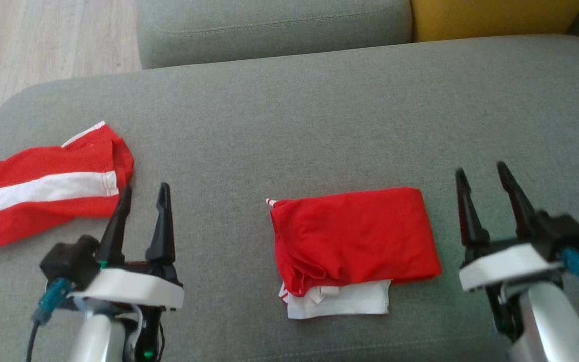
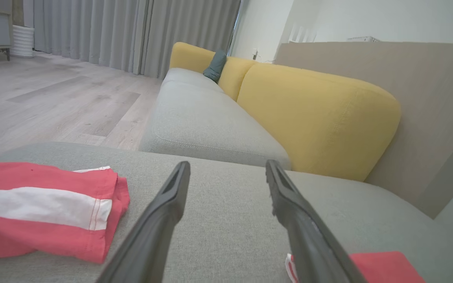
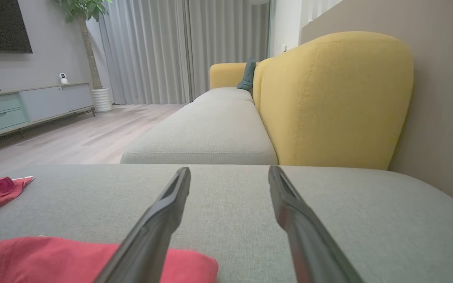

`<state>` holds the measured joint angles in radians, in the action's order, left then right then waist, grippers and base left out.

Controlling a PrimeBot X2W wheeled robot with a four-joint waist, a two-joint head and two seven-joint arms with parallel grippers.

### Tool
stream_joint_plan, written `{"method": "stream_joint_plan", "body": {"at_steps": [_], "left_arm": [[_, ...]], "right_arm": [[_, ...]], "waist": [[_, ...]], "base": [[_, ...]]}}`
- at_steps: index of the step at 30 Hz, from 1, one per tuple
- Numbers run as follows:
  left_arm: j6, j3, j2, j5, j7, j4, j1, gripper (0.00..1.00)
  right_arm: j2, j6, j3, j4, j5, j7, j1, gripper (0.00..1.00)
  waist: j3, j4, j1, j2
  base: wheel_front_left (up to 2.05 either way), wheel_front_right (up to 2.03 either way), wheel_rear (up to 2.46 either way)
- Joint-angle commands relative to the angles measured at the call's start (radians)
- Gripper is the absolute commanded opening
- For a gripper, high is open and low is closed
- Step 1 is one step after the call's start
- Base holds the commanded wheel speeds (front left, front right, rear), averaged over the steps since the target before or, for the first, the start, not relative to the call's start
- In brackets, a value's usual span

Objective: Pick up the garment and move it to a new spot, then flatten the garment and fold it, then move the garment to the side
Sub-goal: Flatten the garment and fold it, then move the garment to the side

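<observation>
A folded red garment [image 1: 355, 236] with white layers showing at its near edge lies on the grey sofa cushion [image 1: 319, 115], between my two arms. Its corner shows in the left wrist view [image 2: 383, 267] and its top in the right wrist view [image 3: 92, 257]. My left gripper [image 1: 145, 191] hovers open to its left, holding nothing. My right gripper [image 1: 480, 173] is open to its right, also holding nothing. A second red garment with a white stripe [image 1: 43, 188] lies unfolded at the cushion's left end, just beyond my left fingertips [image 2: 41, 208].
A second grey seat cushion [image 1: 269, 25] lies beyond, with a yellow backrest [image 1: 495, 17] to the right. Wooden floor [image 1: 43, 35] lies past the cushion's left edge. A teal pillow [image 2: 214, 66], curtains and a low cabinet [image 3: 22, 106] stand farther off.
</observation>
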<state>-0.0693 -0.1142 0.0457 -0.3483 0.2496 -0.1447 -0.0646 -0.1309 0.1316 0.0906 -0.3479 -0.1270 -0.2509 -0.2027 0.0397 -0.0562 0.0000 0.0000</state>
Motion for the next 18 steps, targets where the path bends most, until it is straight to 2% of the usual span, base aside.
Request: {"method": "stream_joint_plan", "body": {"at_steps": [1,3,8,18], "left_arm": [[-0.003,0.027,0.005,0.033,0.012,0.034,-0.012,1.00],[-0.002,0.019,0.005,0.049,0.012,0.040,0.010,1.00],[0.008,0.017,0.005,0.037,0.012,0.049,0.022,1.00],[0.006,0.009,0.004,0.027,0.012,0.045,0.011,1.00]], "right_arm": [[0.025,-0.001,-0.018,0.069,0.027,-0.011,0.012,1.00],[0.054,-0.001,-0.060,0.106,0.047,-0.011,0.069,1.00],[0.074,-0.001,-0.067,0.133,0.064,-0.011,0.109,1.00],[0.080,-0.001,-0.057,0.088,0.051,0.004,0.110,1.00]], "waist": [[0.000,0.001,0.0000,0.0000],[0.001,0.000,0.0000,0.0000],[0.001,-0.003,0.0000,0.0000],[0.014,-0.005,0.0000,0.0000]], "base": [[0.00,0.00,0.00],[0.00,0.00,0.00],[0.00,0.00,0.00],[0.00,0.00,0.00]]}}
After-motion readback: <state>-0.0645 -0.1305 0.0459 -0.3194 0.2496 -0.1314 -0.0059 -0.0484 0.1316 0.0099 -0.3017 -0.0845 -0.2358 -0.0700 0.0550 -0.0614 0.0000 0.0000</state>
